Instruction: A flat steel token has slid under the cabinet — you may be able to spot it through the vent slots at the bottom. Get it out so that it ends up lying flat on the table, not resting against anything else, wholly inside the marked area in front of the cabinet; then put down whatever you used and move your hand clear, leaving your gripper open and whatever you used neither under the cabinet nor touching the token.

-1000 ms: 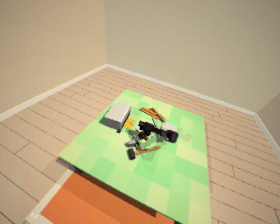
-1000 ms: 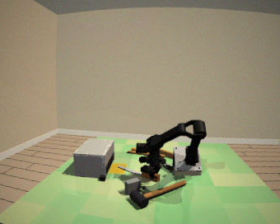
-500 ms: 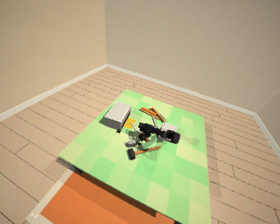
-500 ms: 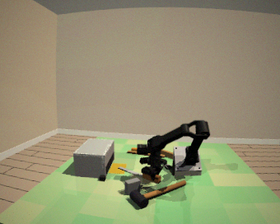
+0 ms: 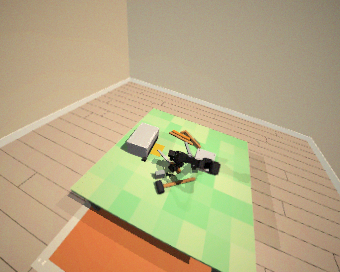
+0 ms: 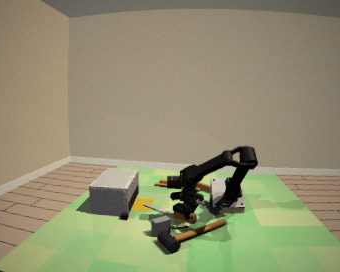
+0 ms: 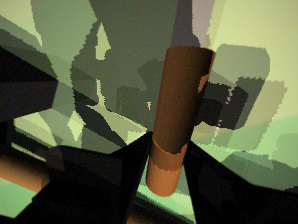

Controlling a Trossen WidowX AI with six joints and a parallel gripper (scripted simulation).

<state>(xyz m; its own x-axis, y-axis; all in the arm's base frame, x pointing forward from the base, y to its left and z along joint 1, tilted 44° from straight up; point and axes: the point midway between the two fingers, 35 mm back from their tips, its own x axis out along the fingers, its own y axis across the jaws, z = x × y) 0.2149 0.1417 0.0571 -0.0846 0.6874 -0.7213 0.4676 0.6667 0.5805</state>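
The token is not visible in any view. The pale grey cabinet (image 5: 143, 137) (image 6: 109, 192) stands at the table's left side. The yellow marked area (image 5: 158, 148) (image 6: 139, 205) lies in front of it. My gripper (image 6: 185, 213) (image 7: 167, 138) is shut on the wooden handle of a tool with a long, thin grey blade. The handle (image 7: 182, 95) sticks out beyond the fingers at one end in the wrist view. The blade (image 5: 163, 155) (image 6: 158, 209) points toward the cabinet, and its far end appears at or over the marked area. Its exact height is unclear.
A grey block (image 5: 160, 174) (image 6: 160, 226) and a hammer (image 5: 160, 187) (image 6: 170, 242) lie beside the tool. Orange wooden pieces (image 5: 181, 137) (image 6: 163, 183) lie beyond the arm. A small black object (image 5: 144, 159) (image 6: 124, 215) is by the cabinet's front corner.
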